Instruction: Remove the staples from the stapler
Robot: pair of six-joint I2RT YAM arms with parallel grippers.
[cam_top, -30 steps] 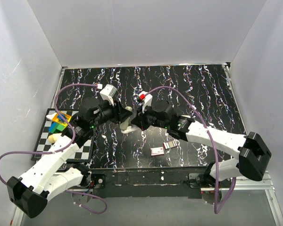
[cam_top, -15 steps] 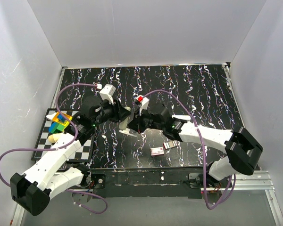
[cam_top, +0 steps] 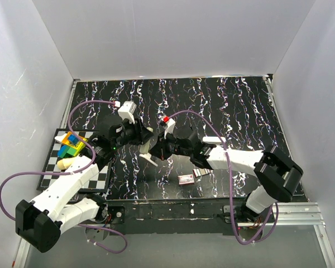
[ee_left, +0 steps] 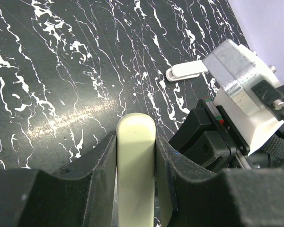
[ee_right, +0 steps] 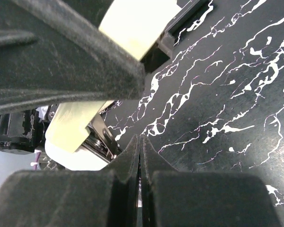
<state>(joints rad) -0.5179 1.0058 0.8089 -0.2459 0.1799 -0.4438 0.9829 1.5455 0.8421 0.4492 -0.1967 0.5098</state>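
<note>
L fingers (ee_left: 103,158) clamp the cream stapler (ee_left: 136,172) over mid tabletop (cam_top: 240,106); its lower part is cut off in the wrist view. R fingers (ee_right: 128,155) are pressed together beside it, w/ anything pinched btwn them indiscernible. The staples (cam_top: 200,172), a tiny silvery strip, lie by the near edge next to a pink-white box (cam_top: 185,179); can't tell if they touch.

Both arms wear glossy white link shells between black joint housings. The left arm (cam_top: 61,191) trails a purple cable (cam_top: 68,118) looping out toward nine o'clock. The right arm (cam_top: 240,161) has its own purple cable (cam_top: 191,111) arching toward twelve. A white camera block (cam_top: 127,109) caps the left wrist, and a red-tagged block (cam_top: 167,119) caps the right. The fingers (ee_left: 80,189) are matte black and finely grained.
</note>
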